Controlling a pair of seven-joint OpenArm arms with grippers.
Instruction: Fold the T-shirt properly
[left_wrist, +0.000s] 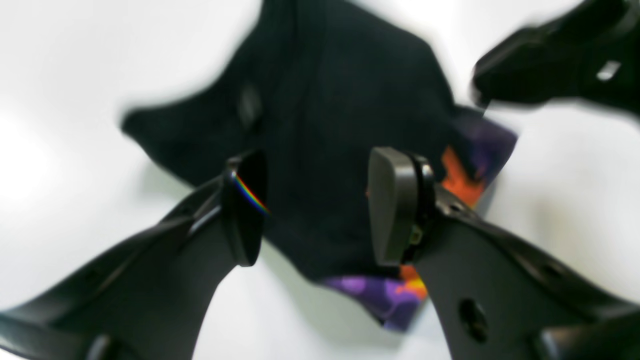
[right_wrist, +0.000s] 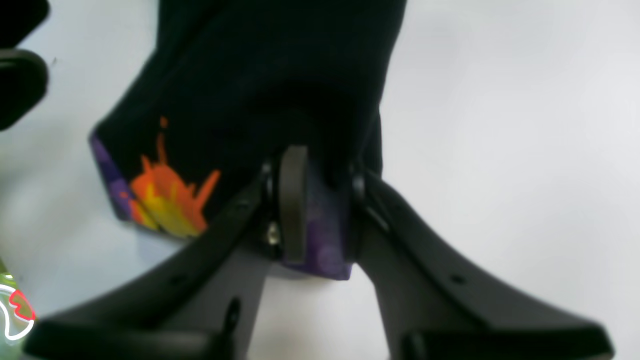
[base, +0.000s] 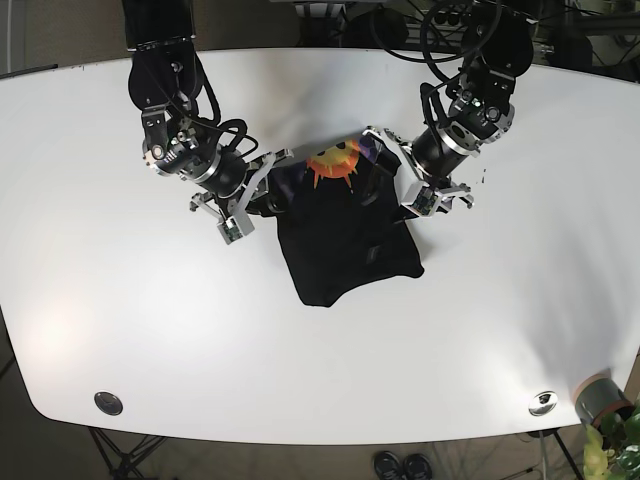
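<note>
black t-shirt (base: 345, 245) on white table (base: 120, 300): right gripper (right_wrist: 320, 210) clamped on its edge; left gripper (left_wrist: 315, 205) spread apart above it.

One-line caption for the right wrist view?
Right gripper shut on the black T-shirt's purple-printed edge, above the white table.

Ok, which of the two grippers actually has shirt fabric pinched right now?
The right gripper: it is clamped on the T-shirt edge, while the left gripper is open above it.
</note>
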